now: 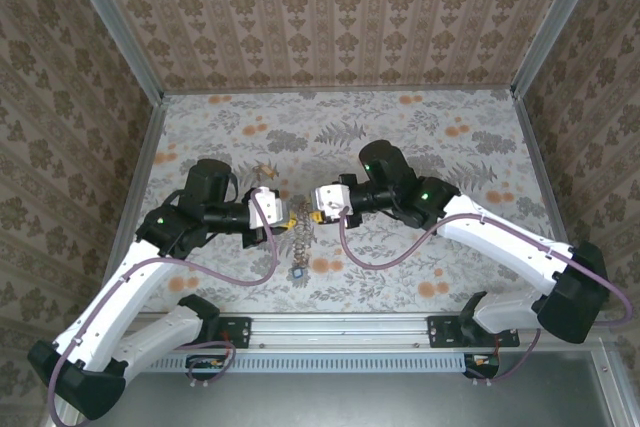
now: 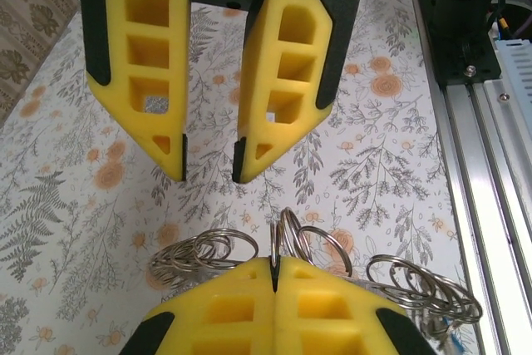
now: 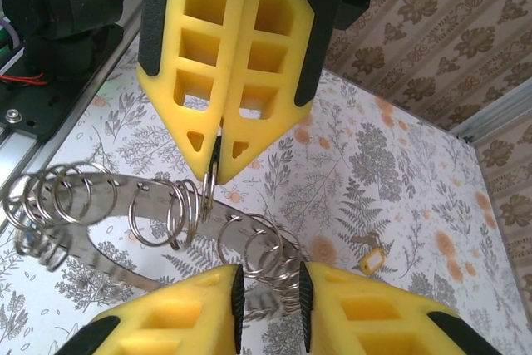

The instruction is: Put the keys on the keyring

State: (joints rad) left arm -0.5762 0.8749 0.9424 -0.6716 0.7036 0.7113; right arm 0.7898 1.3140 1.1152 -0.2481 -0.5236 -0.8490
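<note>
- Two pairs of wedge-shaped yellow fingers, hollow-celled.
- Clenched tight, left gripper pinches one thin wire loop of the keyring.
- Parted, right gripper faces shiny coiled loops.

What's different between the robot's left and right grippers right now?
The fingers of the left gripper are pressed together; those of the right gripper stand apart. The left gripper pinches one ring of the keyring; the right gripper seems to hold nothing. Both have yellow fingers and face each other over the keyring.
</note>
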